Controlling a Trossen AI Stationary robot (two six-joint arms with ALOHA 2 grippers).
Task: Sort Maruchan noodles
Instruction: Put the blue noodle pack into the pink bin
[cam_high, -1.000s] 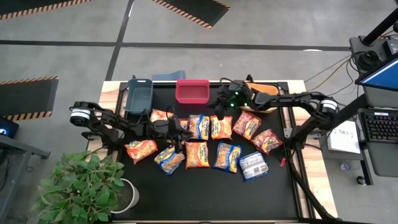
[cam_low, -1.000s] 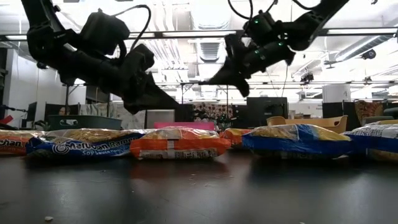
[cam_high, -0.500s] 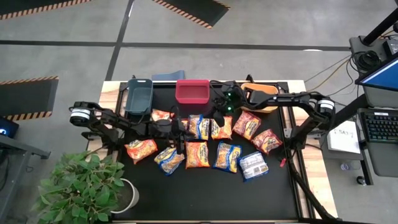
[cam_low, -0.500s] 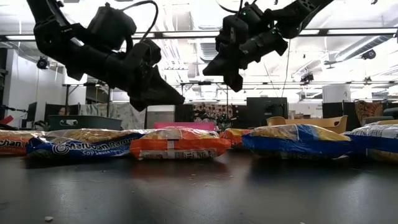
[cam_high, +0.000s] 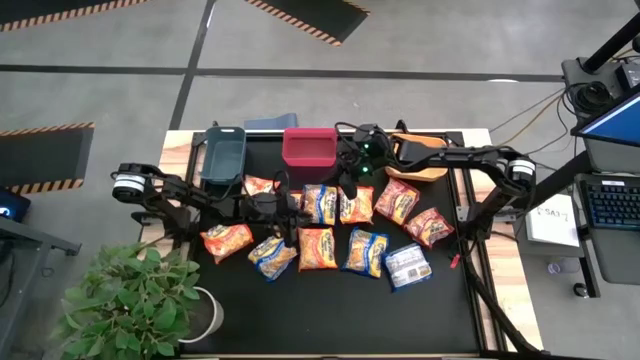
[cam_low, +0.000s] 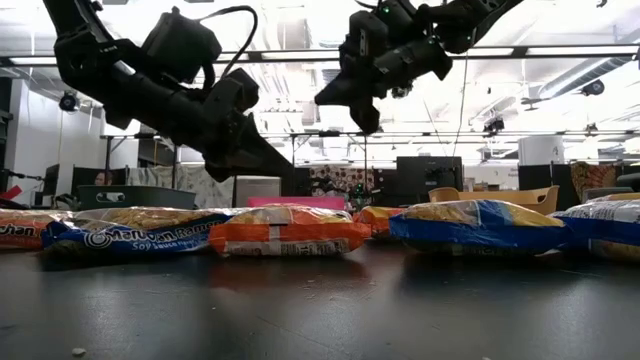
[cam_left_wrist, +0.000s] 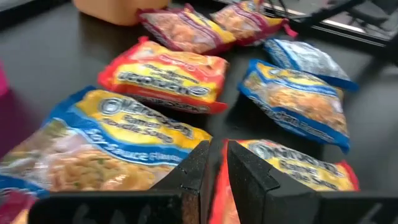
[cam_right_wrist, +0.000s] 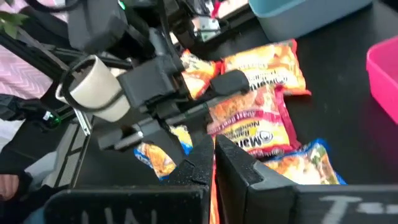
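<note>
Presently on the black counter (cam_high: 330, 300): Maruchan noodles (cam_high: 316, 248), about a dozen flat packets spread in two loose rows, none inside a bin.

Left end effector (cam_high: 291, 213): raised above the counter near the packets' middle, fingers (cam_left_wrist: 198, 167) drawn almost together with only a narrow slit between them, holding nothing. Just beyond its tips lies a blue-and-yellow packet (cam_left_wrist: 109, 146) and, on the other side of them, an orange packet (cam_left_wrist: 298, 173); a red-orange packet (cam_left_wrist: 169, 76) lies farther out past the tips.

Right end effector (cam_high: 347, 186): hanging higher, over the back row of packets, fingers (cam_right_wrist: 200, 158) nearly closed and empty. A red-orange packet (cam_right_wrist: 252, 121) lies beneath and ahead of it, with the left arm crossing close in front.

Behind the right end effector, along the counter's far edge: blue bin (cam_high: 223, 153), red bin (cam_high: 309, 148), orange bin (cam_high: 420, 158).

Silver-white and blue packet (cam_high: 408, 265): well apart from both end effectors, in the front row.
</note>
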